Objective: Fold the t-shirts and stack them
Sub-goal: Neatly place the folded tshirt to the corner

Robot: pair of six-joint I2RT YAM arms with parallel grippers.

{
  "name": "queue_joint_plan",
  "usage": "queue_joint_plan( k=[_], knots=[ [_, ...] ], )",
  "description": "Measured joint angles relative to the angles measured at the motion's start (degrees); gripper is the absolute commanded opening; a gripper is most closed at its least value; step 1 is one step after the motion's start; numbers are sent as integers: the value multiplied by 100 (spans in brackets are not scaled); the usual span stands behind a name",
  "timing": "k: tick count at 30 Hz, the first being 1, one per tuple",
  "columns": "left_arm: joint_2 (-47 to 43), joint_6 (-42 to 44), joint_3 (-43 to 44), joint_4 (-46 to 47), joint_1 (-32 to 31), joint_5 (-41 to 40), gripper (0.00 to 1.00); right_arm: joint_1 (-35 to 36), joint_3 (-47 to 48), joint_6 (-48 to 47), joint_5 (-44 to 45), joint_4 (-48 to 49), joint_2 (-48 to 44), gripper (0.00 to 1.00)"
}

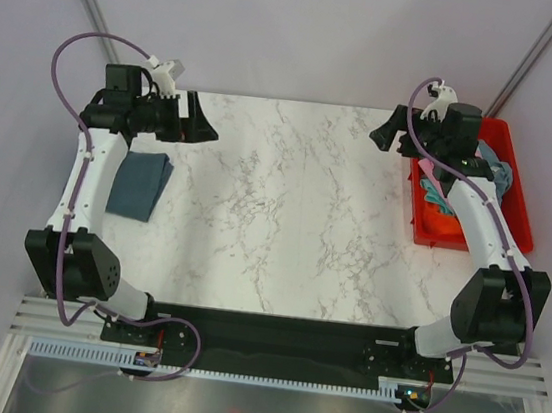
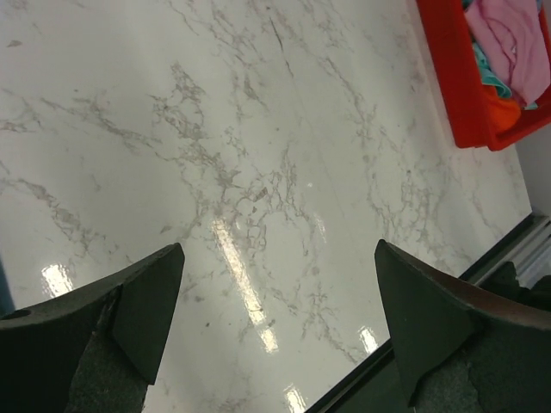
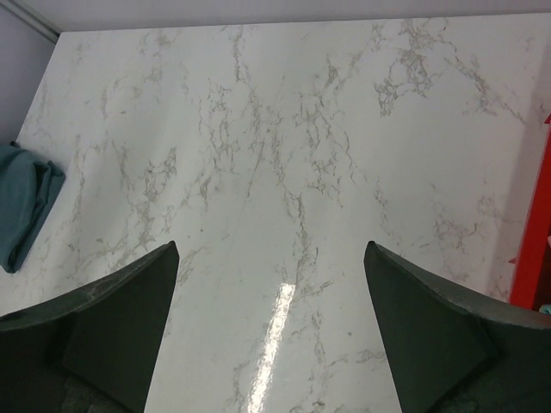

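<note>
Left fingers (image 2: 129,301) and right fingers (image 3: 112,318) gape — slate-blue t-shirt (image 1: 143,185) (folded flat) lies left, pink t-shirt (image 2: 516,43) crumpled in bin (image 2: 443,77).

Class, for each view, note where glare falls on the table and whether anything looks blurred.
Top view: soft, even light on the table, no glare. Left wrist view: bright glare streaks on the marble between the dark fingers; the red bin looks sharp. Right wrist view: one glare streak low in the middle; the blue shirt at the left edge is clear.
</note>
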Motion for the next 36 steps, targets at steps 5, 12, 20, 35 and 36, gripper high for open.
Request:
queue_joint_plan(
  k=[5, 12, 20, 35, 36],
  knots=[
    [59, -55, 31, 11, 0, 337, 99, -105, -42, 20, 0, -9, -20, 98],
    [195, 466, 426, -57, -535, -1587, 99, -149, -42, 17, 7, -22, -13, 98],
    [168, 1121, 599, -103, -1091, -3106, 99, -146, -42, 2, 83, -26, 24, 98],
    [2, 1287, 828, -256, -1198, -1790, 99, -153, -42, 70, 79, -39, 146, 98],
    [0, 1244, 879, -256, -1196, -1565, 99, -153, -42, 79, 79, -39, 146, 98]
  ],
)
